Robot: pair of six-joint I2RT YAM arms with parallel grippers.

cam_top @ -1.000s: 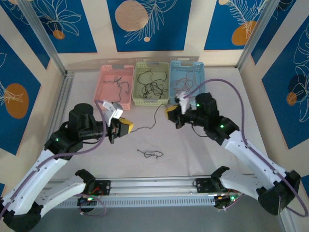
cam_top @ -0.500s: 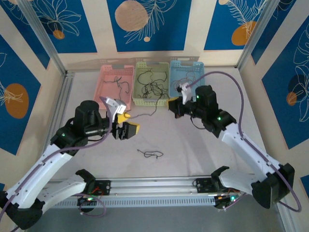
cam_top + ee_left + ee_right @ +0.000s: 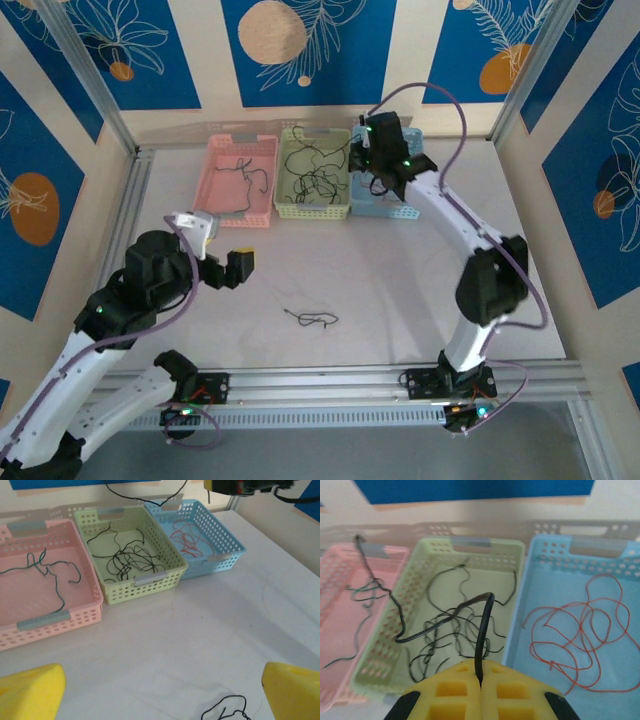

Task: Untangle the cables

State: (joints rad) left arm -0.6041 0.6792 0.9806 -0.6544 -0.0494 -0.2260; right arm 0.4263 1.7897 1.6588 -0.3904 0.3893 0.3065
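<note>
The right gripper (image 3: 481, 682) pinches a black wire (image 3: 484, 625) above the green basket (image 3: 485, 544); it should centre there before releasing; the left gripper (image 3: 161, 690) gapes wide.

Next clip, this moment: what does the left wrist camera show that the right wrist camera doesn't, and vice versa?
Left wrist view: the left gripper open, its yellow fingers spread wide over the table, a small loose black wire lying on the table between them. Right wrist view: the right gripper shut on a black cable that arcs up, then droops across the green basket toward the pink basket. Both: all three baskets in a row, black wires in the green one, red wires in the blue basket.
</note>
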